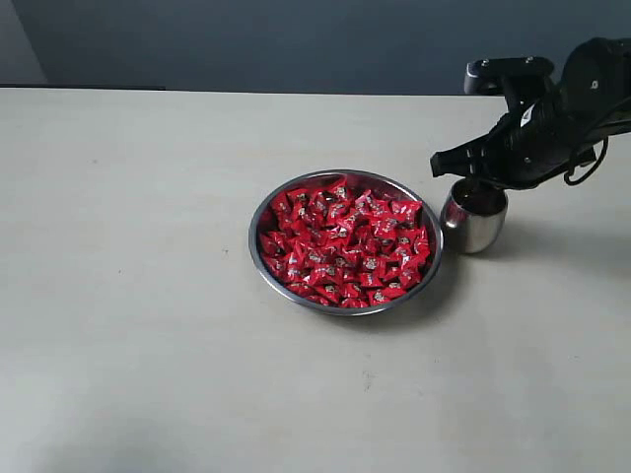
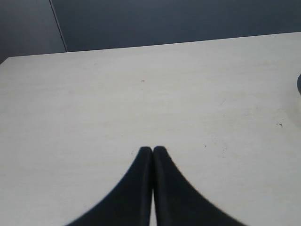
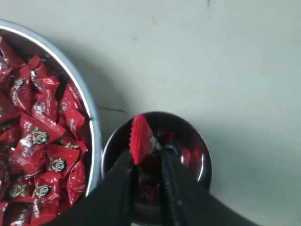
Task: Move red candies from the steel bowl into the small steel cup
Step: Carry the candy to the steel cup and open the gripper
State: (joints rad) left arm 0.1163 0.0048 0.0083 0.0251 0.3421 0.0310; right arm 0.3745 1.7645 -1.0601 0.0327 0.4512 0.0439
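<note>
Pale table (image 1: 148, 296); right fingers (image 3: 178, 188) pinch red candy (image 3: 139, 139) over small steel cup (image 3: 203, 162)

Exterior view slants down over pale table (image 1: 148, 374); right wrist view, close overhead, shares wide shiny steel bowl (image 1: 254, 246) and small rounded steel cup (image 1: 475, 229); left wrist skims tabletop

You have no word, number or brand name here that can be read. The only printing is on the red candies (image 3: 40, 137): each shiny wrapper carries a small dark-and-white round mark, something like a cartoon face. You see it best in the right wrist view. Any lettering around that mark is too small and crinkled to make out. In the exterior view the marks shrink to pale specks.
</note>
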